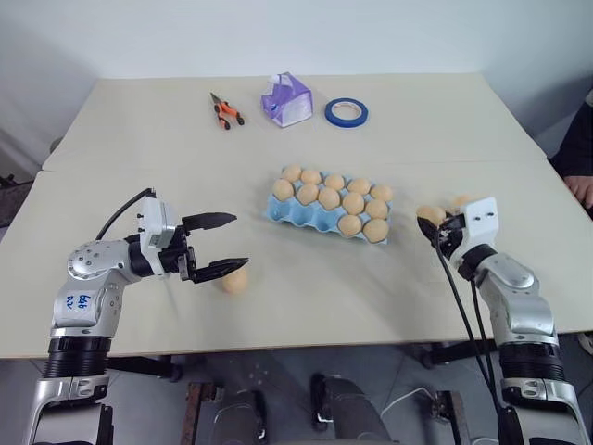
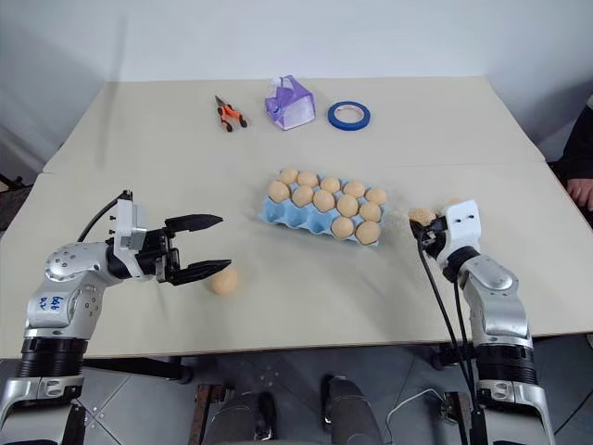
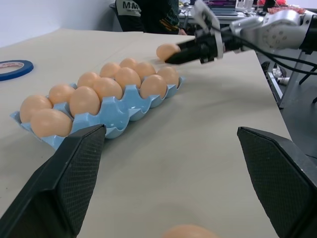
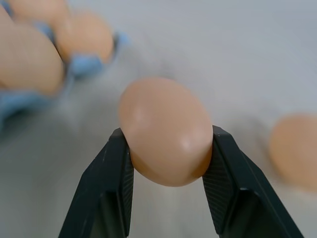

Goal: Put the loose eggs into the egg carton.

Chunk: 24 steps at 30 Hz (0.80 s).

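- The right gripper (image 4: 166, 148) at the right of the head view pinches an egg (image 4: 166, 130) between its black fingers (image 4: 111, 188).
- The blue egg carton (image 1: 289, 212) sits mid-frame on the bench (image 1: 139, 139), twelve cups filled.
- The left gripper (image 1: 225, 243) at lower left has its fingers spread wide, empty.
- A loose egg (image 1: 235, 281) lies just beneath them; another (image 4: 294, 148) lies beside the right gripper.

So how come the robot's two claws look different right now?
The right gripper is shut on an egg, while the left gripper is wide open and holds nothing. The right gripper is beside the egg carton; the left gripper hangs over a loose egg on the table. Both have two black fingers.
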{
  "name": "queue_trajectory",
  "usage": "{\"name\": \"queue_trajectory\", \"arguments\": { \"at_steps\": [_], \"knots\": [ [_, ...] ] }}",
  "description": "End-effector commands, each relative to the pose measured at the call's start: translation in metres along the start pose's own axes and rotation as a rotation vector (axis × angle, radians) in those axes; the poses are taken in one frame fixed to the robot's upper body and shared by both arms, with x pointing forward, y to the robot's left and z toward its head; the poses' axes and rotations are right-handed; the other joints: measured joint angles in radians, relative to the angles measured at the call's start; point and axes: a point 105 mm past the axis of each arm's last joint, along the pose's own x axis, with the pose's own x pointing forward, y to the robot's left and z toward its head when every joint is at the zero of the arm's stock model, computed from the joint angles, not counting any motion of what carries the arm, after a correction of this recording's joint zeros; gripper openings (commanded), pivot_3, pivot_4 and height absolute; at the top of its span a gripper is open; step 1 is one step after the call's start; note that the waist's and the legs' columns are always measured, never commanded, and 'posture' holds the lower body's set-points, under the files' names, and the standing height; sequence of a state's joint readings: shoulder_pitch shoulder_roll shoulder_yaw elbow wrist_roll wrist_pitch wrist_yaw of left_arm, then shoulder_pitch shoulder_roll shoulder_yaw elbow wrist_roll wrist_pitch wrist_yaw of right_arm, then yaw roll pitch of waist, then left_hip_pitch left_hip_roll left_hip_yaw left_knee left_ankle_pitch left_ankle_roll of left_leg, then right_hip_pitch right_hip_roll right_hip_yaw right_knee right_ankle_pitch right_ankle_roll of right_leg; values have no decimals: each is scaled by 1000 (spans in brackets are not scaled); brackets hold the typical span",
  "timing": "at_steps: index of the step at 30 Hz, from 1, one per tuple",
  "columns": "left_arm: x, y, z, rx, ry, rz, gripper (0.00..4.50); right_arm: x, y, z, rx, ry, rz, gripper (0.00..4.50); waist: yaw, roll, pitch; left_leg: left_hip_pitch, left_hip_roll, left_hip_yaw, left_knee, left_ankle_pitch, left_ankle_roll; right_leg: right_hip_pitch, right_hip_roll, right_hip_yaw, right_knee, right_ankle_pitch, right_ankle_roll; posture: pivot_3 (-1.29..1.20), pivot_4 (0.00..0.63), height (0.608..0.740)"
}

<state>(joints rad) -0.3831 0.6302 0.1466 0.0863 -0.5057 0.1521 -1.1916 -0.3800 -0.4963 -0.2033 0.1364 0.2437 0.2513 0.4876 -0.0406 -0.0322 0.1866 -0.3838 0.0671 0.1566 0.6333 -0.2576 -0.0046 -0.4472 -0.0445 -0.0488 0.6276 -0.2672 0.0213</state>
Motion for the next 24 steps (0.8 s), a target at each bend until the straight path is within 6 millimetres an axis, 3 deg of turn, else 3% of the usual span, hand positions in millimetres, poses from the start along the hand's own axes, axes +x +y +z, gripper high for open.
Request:
{"name": "queue_trajectory", "arguments": {
  "at_steps": [1, 7, 14, 19, 24],
  "knots": [
    [2, -1, 9, 39, -26, -5, 4500, 5, 24, 52, 12, -135, 80, 1488, -2, 0, 0, 0, 0, 0, 0, 0, 0, 0, 0, 0, 0, 0, 0, 0, 150, 740],
    [4, -1, 8, 37, -31, -11, 4500, 22, 93, 74, 58, -137, 272, 1488, -15, 0, 0, 0, 1, 0, 0, 0, 0, 0, 0, 0, 0, 0, -1, 0, 150, 740],
    [2, 0, 9, 38, -31, 0, 4500, 46, 135, 69, 55, -76, 345, 1488, -13, 0, 0, -2, 0, 0, 0, 0, 1, -2, -1, -1, 0, 0, -1, 0, 150, 740],
    [-2, 1, 9, 43, -24, 15, 4500, 52, 153, 63, 27, -41, 394, 1488, -13, 0, 0, -3, 0, 0, -1, 0, 1, -2, -1, -1, 0, 0, -1, 0, 150, 740],
    [-5, 0, 9, 44, -22, 27, 4500, 52, 155, 58, 1, -20, 400, 3194, -16, 0, 0, -3, 0, 0, 0, -1, 1, -2, -1, -1, 0, 0, -1, 0, 150, 740]
  ]
}}
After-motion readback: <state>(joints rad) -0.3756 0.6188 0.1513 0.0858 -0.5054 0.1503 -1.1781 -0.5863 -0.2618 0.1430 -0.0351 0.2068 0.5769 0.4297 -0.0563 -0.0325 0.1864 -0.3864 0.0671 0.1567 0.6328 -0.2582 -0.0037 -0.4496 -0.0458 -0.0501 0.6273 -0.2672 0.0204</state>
